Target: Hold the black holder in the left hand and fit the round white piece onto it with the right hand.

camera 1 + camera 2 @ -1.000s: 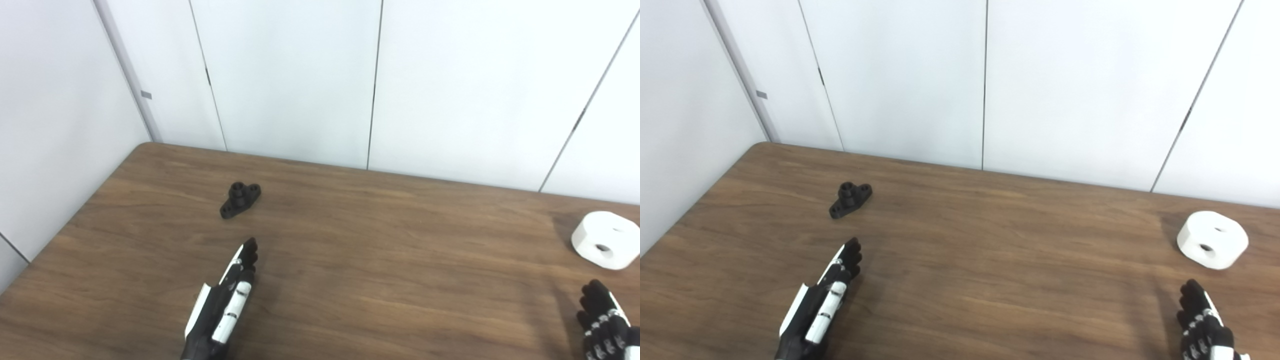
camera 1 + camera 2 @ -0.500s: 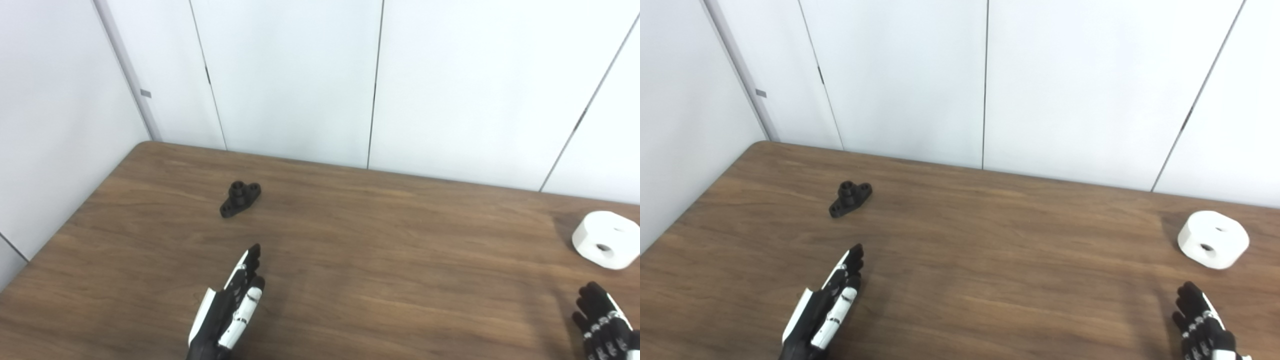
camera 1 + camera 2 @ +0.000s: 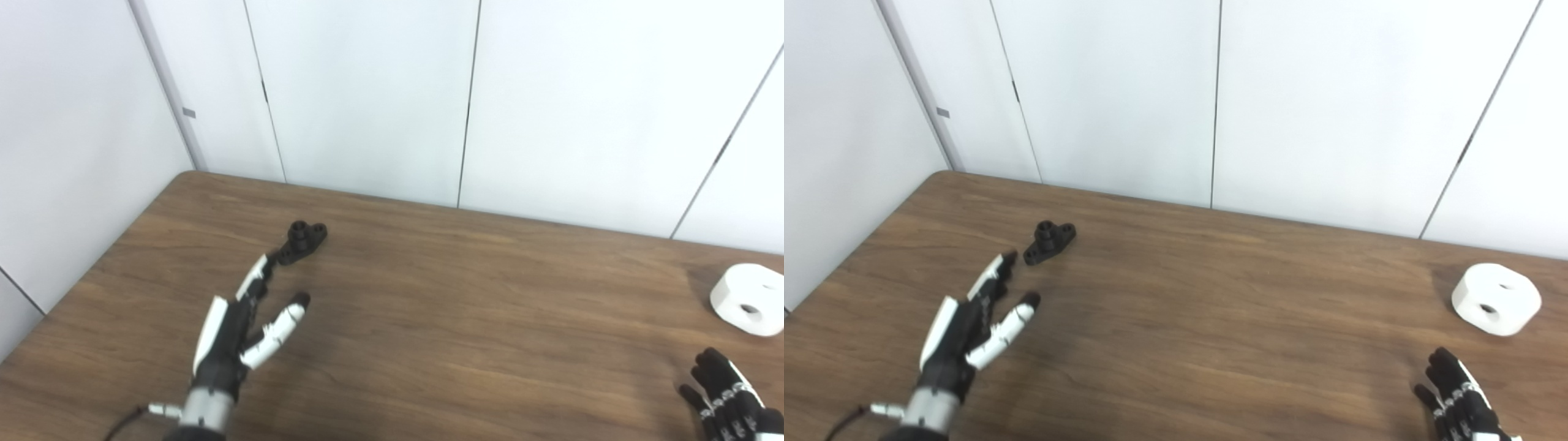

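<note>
The small black holder (image 3: 301, 241) lies on the wooden table (image 3: 465, 306) at the back left, its stub pointing up. My left hand (image 3: 242, 327) is raised just in front of it, open, fingers stretched toward the holder and thumb spread; the fingertips (image 3: 1003, 262) stop a little short of it. The round white piece (image 3: 1496, 299), a thick disc with holes in it, rests near the table's right edge. My right hand (image 3: 1458, 401) sits low at the bottom right, in front of the white piece and apart from it, fingers spread and holding nothing.
White wall panels (image 3: 367, 92) stand close behind the table's far edge and along its left side. A thin cable (image 3: 845, 422) trails from my left wrist at the bottom left.
My left hand has lifted and reached forward and left toward the black holder, its thumb spreading out. My right hand has hardly moved. The camera has shifted slightly.
</note>
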Robot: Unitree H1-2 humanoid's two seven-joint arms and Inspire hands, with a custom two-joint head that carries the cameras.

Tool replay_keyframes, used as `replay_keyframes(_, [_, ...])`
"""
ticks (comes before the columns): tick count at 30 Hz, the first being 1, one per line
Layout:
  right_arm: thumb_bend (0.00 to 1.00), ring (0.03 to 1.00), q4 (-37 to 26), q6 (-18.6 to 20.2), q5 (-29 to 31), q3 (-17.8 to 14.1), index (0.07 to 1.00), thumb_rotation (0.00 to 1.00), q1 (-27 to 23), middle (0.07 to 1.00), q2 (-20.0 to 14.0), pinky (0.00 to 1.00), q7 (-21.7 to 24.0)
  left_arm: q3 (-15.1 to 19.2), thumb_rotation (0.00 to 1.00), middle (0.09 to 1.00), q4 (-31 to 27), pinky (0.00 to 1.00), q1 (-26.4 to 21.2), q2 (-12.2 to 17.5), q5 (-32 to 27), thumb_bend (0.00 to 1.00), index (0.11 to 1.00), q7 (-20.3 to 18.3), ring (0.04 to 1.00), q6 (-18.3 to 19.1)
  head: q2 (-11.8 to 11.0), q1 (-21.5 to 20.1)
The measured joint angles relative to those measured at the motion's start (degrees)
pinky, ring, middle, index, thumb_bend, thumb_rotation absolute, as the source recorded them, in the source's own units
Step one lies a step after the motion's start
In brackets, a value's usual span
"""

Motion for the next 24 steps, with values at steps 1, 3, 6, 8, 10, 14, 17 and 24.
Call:
replay_keyframes(1, [0.80, 0.921, -0.2, 0.0, 0.0, 0.0, 0.865, 0.91, 0.0, 0.901, 0.0, 0.86, 0.0, 0.2, 0.46, 0.962, 0.3, 0.91, -0.6, 0.6, 1.6, 0.70, 0.939, 0.2, 0.962, 0.3, 0.0, -0.1])
replay_keyframes(3, [0.79, 0.922, -0.3, 0.0, 0.0, 0.1, 0.863, 0.92, 0.1, 0.901, 0.0, 0.87, 0.1, 1.2, 0.44, 0.953, 1.3, 0.89, -1.7, 1.9, 3.7, 0.71, 0.936, 0.4, 0.942, 1.0, 0.1, -0.3])
replay_keyframes(6, [0.80, 0.924, -0.4, 0.0, 0.0, 0.1, 0.864, 0.91, 0.2, 0.905, 0.0, 0.87, 0.1, 2.1, 0.49, 0.967, 3.5, 0.92, -3.3, 3.3, 6.8, 0.76, 0.939, 0.7, 0.955, 3.7, 0.4, -0.3])
replay_keyframes(8, [0.81, 0.925, -0.5, 0.0, 0.0, 0.2, 0.864, 0.91, 0.2, 0.906, 0.0, 0.88, 0.1, 2.0, 0.51, 0.976, 4.6, 0.92, -4.2, 4.1, 9.1, 0.79, 0.941, 0.7, 0.960, 5.6, 0.4, -0.2])
replay_keyframes(10, [0.83, 0.926, -0.6, 0.1, -0.1, 0.3, 0.865, 0.91, 0.3, 0.907, 0.0, 0.88, 0.1, 1.4, 0.50, 0.977, 5.3, 0.91, -5.1, 5.3, 11.4, 0.79, 0.939, 0.4, 0.966, 6.8, 0.4, -0.2])
replay_keyframes(14, [0.82, 0.929, -0.6, 0.3, -0.2, 0.4, 0.862, 0.90, 0.3, 0.906, 0.1, 0.90, 0.1, 1.2, 0.45, 0.983, 9.2, 0.93, -7.8, 7.6, 13.3, 0.80, 0.948, 0.4, 0.995, 6.4, 0.5, -0.1])
replay_keyframes(17, [0.81, 0.938, -0.6, 0.3, -0.2, 0.6, 0.872, 0.90, 0.4, 0.916, 0.1, 0.93, 0.1, 1.3, 0.42, 0.958, 12.9, 0.99, -9.2, 8.1, 13.7, 0.82, 0.932, 1.3, 0.992, 4.5, 0.6, -0.3])
replay_keyframes(24, [0.80, 0.960, -0.7, 0.3, -0.2, 1.0, 0.890, 0.90, 0.5, 0.936, 0.1, 0.96, 0.1, -1.0, 0.44, 0.911, 22.5, 1.00, -12.0, 11.4, 19.2, 0.86, 0.860, 3.9, 0.956, 0.0, 0.8, -0.4])
